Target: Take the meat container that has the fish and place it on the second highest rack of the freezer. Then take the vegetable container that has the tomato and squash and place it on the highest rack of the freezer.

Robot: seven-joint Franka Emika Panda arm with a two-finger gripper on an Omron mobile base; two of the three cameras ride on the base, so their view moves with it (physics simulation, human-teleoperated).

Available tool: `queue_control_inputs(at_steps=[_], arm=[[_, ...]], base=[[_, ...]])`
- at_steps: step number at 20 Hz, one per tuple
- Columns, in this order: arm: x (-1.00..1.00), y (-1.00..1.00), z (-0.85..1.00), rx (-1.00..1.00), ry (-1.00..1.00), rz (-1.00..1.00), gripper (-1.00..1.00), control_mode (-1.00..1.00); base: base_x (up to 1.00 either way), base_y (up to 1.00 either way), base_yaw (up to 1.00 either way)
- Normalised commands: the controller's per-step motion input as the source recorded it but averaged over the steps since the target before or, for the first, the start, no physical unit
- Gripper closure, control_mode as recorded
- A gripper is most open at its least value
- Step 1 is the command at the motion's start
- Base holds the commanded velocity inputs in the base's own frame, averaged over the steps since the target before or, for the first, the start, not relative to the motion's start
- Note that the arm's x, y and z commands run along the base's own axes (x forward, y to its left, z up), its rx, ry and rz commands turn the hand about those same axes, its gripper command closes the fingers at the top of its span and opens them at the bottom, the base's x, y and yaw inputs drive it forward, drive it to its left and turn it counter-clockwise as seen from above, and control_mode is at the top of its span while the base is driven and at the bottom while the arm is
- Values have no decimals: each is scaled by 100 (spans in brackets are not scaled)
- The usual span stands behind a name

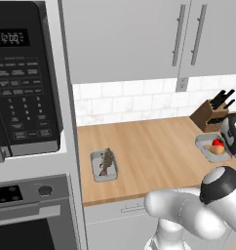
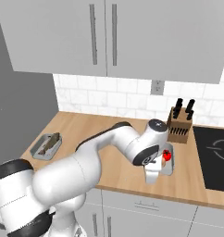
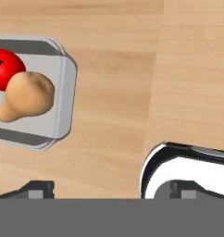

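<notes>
You are at the first step: the fish tray [image 1: 104,166] lies untouched at the left of the wooden tabletop [image 1: 154,151], fish [image 1: 106,161] inside. The fingers [image 3: 111,187] stand wide apart, empty, over bare wood just beside the vegetable tray [image 3: 63,95], well apart from the fish tray. Swing the arm left, then descend over a rim. Both trays are shallow, clear-grey, round-cornered; tomato [image 3: 5,69] glossy red, squash [image 3: 28,96] smooth tan

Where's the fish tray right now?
The fish tray sits on the wooden counter near its front left corner, beside the oven column. It is far left of the vegetable tray and the knife block.
</notes>
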Motion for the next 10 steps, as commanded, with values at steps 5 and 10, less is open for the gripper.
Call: queue_control_inputs(at_steps=[5,10], arm=[[39,0,-41,0,5,0,-100,-100],[25,0,-33,0,0,0,-100,-100]], base=[[0,0,0],[0,0,0]])
